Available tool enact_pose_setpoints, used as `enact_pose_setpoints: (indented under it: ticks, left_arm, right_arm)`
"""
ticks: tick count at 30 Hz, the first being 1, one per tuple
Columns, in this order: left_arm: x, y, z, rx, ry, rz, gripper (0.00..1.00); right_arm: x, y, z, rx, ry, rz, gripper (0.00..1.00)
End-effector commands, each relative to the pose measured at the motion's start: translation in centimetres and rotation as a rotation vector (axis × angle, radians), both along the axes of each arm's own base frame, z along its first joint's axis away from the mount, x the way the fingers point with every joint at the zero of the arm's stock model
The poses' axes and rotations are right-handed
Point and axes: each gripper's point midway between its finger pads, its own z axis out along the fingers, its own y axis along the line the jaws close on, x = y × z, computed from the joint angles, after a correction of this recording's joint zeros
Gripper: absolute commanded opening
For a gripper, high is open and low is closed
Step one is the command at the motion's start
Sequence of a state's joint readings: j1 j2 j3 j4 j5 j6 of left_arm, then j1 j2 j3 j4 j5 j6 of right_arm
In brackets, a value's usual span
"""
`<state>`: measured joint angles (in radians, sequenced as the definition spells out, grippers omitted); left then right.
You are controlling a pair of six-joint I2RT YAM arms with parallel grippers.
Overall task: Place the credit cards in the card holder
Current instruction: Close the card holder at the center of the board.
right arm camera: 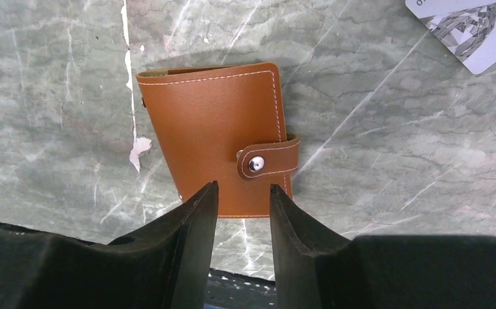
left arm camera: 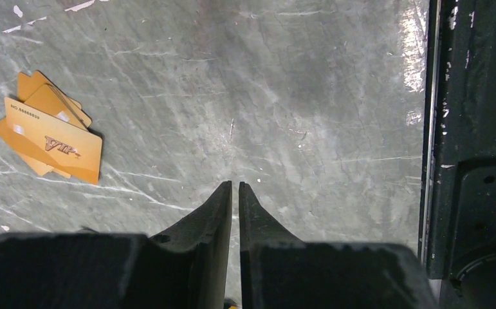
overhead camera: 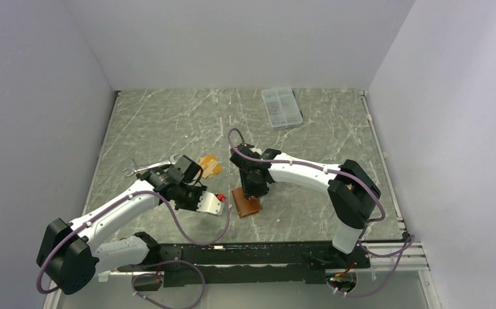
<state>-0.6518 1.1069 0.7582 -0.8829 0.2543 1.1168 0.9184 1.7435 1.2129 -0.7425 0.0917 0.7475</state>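
Observation:
The card holder (right arm camera: 206,122), a brown leather wallet snapped shut by its tab, lies flat on the table (overhead camera: 246,203). My right gripper (right arm camera: 243,190) hovers open over its near edge, touching nothing (overhead camera: 253,190). A silver-grey credit card (overhead camera: 211,205) lies behind the holder, to its right, and shows at a corner of the right wrist view (right arm camera: 470,26). Several orange-tan credit cards (left arm camera: 52,132) lie in a loose heap behind the holder, to its left. My left gripper (left arm camera: 235,185) is above bare table left of the holder. Its jaws stand a narrow slit apart, with nothing between them.
A clear plastic compartment box (overhead camera: 281,106) sits at the back of the marble table (overhead camera: 168,129). A metal wrench (overhead camera: 147,168) lies by the left arm. The black base rail (left arm camera: 470,161) runs along the near edge, close to the left gripper. White walls enclose three sides.

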Motion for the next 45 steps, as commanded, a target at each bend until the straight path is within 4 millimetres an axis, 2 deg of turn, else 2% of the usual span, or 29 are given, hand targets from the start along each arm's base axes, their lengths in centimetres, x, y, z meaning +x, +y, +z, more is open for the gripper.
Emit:
enact_pose_setpoints:
  ticks: [1,12,24,37,39,41,45]
  left_arm:
    - [0.1,-0.6,1.1,-0.044,-0.019,-0.022,0.15]
    - [0.3,-0.9,1.4,-0.056,-0.022,-0.029,0.14]
    - [0.2,-0.8,1.7,-0.056,-0.021,-0.031,0.14]
    - [0.2,-0.8,2.1,-0.060,-0.024,-0.031,0.15]
    - [0.1,-0.8,2.0,-0.057,-0.023,-0.032,0.14]
    - [0.2,-0.7,1.9,-0.054,-0.025,-0.031,0.14]
    - [0.2,-0.6,1.9,-0.047,-0.029,-0.031,0.14]
  right_arm:
    - [0.8,0.2,0.5,-0.027,-0.039,0.008,0.37]
    - [1.3,1.1,0.5,-0.031,-0.071,0.013,0.27]
    - [1.4,0.7,0.2,-0.057,-0.078,0.009,0.19]
    - [0.9,0.6,-0.5,-0.055,-0.066,0.007,0.03]
    - [0.9,0.7,-0.4,-0.060,-0.069,0.014,0.08]
    - [1.0,0.7,0.1,-0.082,-0.094,0.020,0.22]
    - [1.0,0.9,0.6,-0.098,-0.111,0.036,0.31]
